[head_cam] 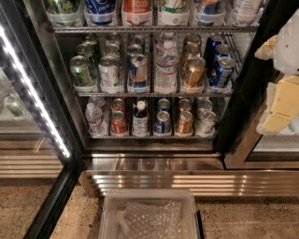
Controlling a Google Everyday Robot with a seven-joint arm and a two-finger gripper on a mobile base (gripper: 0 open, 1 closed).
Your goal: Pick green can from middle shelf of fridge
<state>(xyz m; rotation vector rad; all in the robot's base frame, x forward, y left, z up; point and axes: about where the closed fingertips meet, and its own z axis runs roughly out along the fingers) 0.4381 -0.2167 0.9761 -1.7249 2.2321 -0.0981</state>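
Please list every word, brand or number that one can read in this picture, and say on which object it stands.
"pepsi": white letters on a blue can on the top rack, partly cut off by the picture's edge.
The green can and the other cans on the middle shelf: markings too blurred to read.
Cans and bottles on the lower rack: unreadable.
The pincer, at the right edge: no text.

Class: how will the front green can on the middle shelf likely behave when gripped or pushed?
The shiny green aluminium can probably feels slick and may dent if squeezed. Standing upright, it would likely slide when pushed, or perhaps tip. The white-and-yellow hand is at right, away from it.
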